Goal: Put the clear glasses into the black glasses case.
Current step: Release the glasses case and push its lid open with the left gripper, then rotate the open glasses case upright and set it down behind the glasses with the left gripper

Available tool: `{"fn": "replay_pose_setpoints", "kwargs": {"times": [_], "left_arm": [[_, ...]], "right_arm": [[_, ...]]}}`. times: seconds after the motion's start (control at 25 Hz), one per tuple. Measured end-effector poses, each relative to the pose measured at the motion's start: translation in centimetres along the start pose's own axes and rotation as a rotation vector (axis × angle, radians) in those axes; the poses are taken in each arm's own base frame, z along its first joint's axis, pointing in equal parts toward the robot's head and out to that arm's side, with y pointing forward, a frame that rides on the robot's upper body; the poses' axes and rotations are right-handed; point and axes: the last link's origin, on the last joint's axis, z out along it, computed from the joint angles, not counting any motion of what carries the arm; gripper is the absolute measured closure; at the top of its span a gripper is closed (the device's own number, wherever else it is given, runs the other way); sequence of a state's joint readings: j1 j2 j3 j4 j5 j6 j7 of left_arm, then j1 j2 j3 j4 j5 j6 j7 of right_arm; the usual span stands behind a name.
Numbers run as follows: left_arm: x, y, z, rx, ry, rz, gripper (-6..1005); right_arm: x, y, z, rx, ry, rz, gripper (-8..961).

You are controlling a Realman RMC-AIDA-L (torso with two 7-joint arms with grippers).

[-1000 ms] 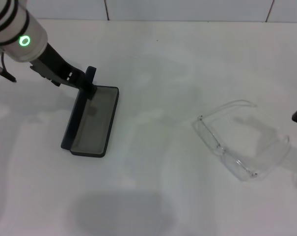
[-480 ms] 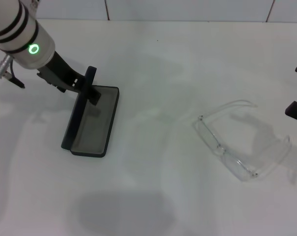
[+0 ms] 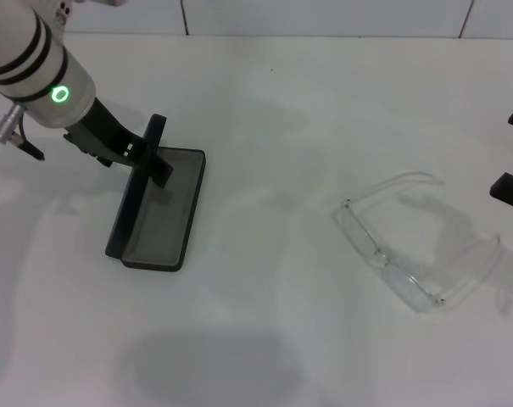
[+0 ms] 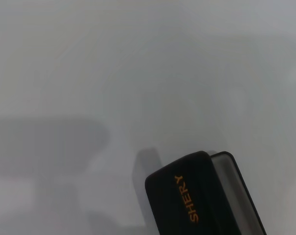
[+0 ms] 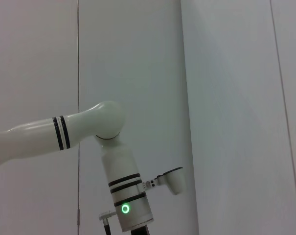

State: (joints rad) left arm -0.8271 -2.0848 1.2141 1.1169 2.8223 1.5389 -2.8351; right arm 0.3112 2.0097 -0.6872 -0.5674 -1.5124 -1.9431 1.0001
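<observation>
**Two arms, an open case and clear glasses on a white worktop**

Two task items sit well apart on the white worktop (image 3: 264,102) in the head view. The black glasses case (image 3: 158,208) lies in the left half of the frame, open, with its grey-lined tray flat on the surface and its lid standing upright along the tray's left edge. The left pincer (image 3: 146,151) is at the upper end of that lid, its dark fingers straddling the lid's edge and open, not yet gripping it. The white left arm (image 3: 31,59), marked with black bands and a glowing green ring, reaches in from the upper left corner.

The left wrist view shows the lid's outer face at the lower right of the frame, with orange "SHERY" lettering (image 4: 184,198) on it and a sliver of the grey interior beside it.

The clear glasses (image 3: 417,242) lie in the right half of the head view, lower than the middle, arms unfolded, touching nothing else. The right pincer (image 3: 512,186) shows only as dark parts at the right edge of the frame, near the glasses but apart from them; whether its fingers are spread or closed cannot be told.

The right wrist view shows the left arm against pale panels.
</observation>
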Motion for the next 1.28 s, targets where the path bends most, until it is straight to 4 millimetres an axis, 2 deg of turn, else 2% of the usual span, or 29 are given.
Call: {"fn": "replay_pose_setpoints", "kwargs": {"times": [0.36, 0.88, 1.08, 1.24, 1.28], "left_arm": [[-0.1, 0.0, 0.1, -0.002, -0.004, 0.029, 225], [0.3, 0.0, -0.2, 0.011, 0.004, 0.066, 712], [0.6, 0.4, -0.7, 0.024, 0.028, 0.16, 783], [0.7, 0.8, -0.9, 0.045, 0.032, 0.253, 787], [0.7, 1.2, -0.9, 0.06, 0.031, 0.342, 788]], "right_arm": [[0.1, 0.0, 0.0, 0.005, -0.002, 0.007, 74], [0.2, -0.2, 0.0, 0.018, 0.004, 0.007, 75], [0.2, -0.3, 0.1, 0.02, 0.002, 0.005, 75], [0.2, -0.4, 0.1, 0.027, 0.001, 0.005, 76], [0.2, -0.5, 0.2, 0.029, 0.0, 0.006, 76]]}}
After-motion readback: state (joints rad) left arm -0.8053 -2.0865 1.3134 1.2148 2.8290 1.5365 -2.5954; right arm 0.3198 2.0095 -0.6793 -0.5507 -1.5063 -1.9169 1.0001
